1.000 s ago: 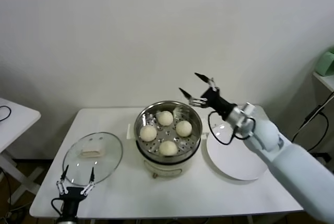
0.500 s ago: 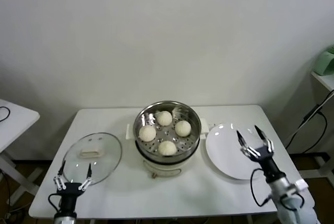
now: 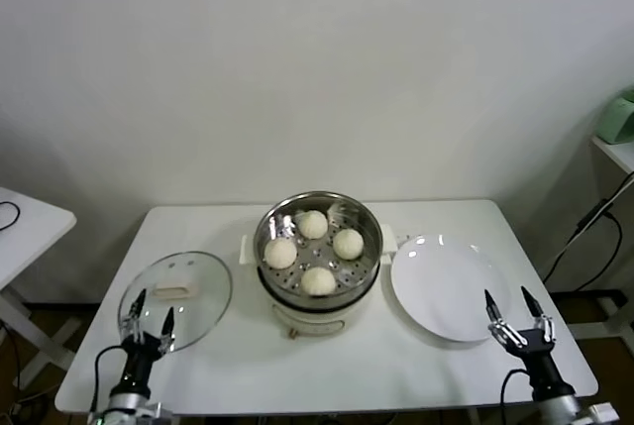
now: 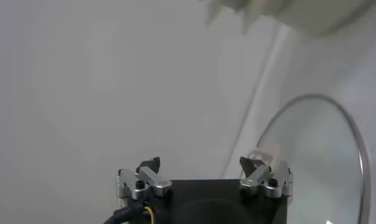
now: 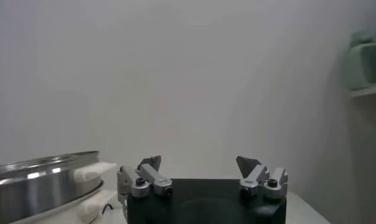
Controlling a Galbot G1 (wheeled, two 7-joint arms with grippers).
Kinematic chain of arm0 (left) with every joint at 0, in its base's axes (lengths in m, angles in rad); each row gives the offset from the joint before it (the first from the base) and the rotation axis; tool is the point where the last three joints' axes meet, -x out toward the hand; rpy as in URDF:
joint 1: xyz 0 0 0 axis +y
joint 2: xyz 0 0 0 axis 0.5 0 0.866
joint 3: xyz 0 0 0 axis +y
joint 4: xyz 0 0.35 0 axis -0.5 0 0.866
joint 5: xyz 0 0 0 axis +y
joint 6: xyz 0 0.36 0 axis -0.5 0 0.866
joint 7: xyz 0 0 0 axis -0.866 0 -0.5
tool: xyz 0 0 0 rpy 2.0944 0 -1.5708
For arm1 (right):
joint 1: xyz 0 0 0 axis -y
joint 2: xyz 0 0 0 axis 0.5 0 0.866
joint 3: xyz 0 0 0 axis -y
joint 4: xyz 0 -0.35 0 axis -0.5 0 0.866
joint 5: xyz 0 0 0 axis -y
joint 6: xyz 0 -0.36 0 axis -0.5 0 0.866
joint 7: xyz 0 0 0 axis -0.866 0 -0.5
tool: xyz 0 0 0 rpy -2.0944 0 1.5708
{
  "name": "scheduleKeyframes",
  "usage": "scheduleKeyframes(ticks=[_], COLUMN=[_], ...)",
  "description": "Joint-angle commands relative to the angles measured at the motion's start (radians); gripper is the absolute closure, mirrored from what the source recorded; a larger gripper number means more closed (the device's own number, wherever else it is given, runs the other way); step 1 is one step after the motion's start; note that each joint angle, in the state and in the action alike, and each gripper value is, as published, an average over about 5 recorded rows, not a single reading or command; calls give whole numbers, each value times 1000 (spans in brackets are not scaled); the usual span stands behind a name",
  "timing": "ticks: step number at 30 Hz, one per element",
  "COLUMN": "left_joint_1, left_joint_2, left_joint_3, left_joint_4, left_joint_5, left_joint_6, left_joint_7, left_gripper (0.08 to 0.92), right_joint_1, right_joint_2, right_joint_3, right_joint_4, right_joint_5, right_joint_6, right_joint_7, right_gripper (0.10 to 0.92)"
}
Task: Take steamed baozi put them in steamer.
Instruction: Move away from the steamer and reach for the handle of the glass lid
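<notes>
Four baozi (image 3: pixel 314 251) sit in the steamer (image 3: pixel 319 209), between the two pincers. The right pincer (image 3: pixel 520 314), released and empty, hangs just beside the plate (image 3: pixel 446 286). The left pincer (image 3: pixel 151 314), also released, hovers over the lid (image 3: pixel 176 296)'s near rim.

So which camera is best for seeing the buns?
The head view: all four steamed baozi sit in plain sight inside the steamer. The right wrist view shows only the steamer's outer wall; the left wrist view shows no buns.
</notes>
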Motion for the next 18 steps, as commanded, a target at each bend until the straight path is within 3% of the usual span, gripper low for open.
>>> scheduleKeyframes(ticks=[1,18], left_joint_1=[-97,-167], left_joint_2=[37,63], left_joint_3=[10,42], left_joint_4=[100,162], left_joint_5=[402,408], left_joint_6=[142,181], left_joint_7=[-78,-59], left_gripper=[177,177], right_joint_1=[-70,-69], right_joint_2=[19,36], right_joint_3=[40,35], right_joint_4=[-4,-12], right_joint_5=[17,29], right_joint_6=[27,33], right_joint_7=[4,4], right_gripper=[203,203])
